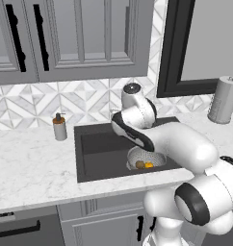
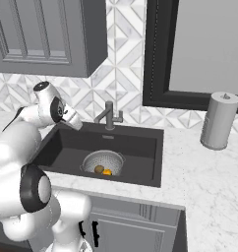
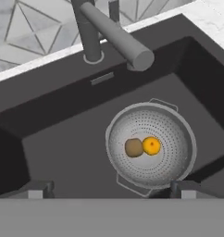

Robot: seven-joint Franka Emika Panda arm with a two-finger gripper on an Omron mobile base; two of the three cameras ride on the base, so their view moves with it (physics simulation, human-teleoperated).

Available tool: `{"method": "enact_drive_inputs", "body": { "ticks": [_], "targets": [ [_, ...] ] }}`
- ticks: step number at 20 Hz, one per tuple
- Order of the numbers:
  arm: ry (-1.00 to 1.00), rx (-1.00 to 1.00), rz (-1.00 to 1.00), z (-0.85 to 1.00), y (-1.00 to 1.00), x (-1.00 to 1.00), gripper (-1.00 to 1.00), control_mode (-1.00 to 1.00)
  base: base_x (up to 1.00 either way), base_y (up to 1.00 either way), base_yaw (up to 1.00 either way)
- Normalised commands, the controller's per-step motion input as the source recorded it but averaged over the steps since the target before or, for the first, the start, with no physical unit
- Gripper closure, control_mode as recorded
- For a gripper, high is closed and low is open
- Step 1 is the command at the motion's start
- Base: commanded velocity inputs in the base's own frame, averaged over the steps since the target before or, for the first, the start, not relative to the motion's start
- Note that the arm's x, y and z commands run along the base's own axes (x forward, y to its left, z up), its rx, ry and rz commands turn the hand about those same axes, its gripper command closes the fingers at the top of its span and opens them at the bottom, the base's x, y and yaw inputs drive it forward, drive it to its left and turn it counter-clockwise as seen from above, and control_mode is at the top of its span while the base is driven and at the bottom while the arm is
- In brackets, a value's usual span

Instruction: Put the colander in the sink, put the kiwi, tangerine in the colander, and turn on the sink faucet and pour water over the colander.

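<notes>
The silver colander (image 3: pixel 151 144) rests on the floor of the dark sink (image 3: pixel 63 139), and the brown kiwi (image 3: pixel 133 147) touches the orange tangerine (image 3: pixel 152 145) inside it. The dark faucet (image 3: pixel 88 32) stands behind the basin, its spout (image 3: pixel 118 39) angled over the sink just short of the colander; no water shows. My gripper (image 3: pixel 113 190) hovers open above the sink's left part, clear of the faucet, with nothing between its fingers. The right base view shows the colander (image 2: pixel 103 163), faucet (image 2: pixel 109 116) and gripper (image 2: pixel 74 123). In the left base view the colander (image 1: pixel 146 158) sits partly behind my arm.
A soap dispenser (image 1: pixel 59 127) stands on the marble counter (image 1: pixel 32 163) left of the sink. A paper towel roll (image 2: pixel 218 120) stands on the counter to the right. Grey cabinets hang above and a dark-framed window sits to the right of the faucet.
</notes>
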Motion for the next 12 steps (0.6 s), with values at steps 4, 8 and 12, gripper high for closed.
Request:
{"method": "enact_drive_inputs", "body": {
  "ticks": [4, 8, 12],
  "targets": [
    [-0.09, 0.02, -0.12, 0.55, -0.41, 0.39, -1.00, -1.00, 0.00, 0.00, 0.00],
    [-0.12, 0.17, -0.06, 0.51, -0.78, 0.30, -1.00, -1.00, 0.00, 0.00, 0.00],
    [-0.09, 0.30, -0.02, 0.19, -0.97, 0.00, -1.00, -1.00, 0.00, 0.00, 0.00]
  ]
}}
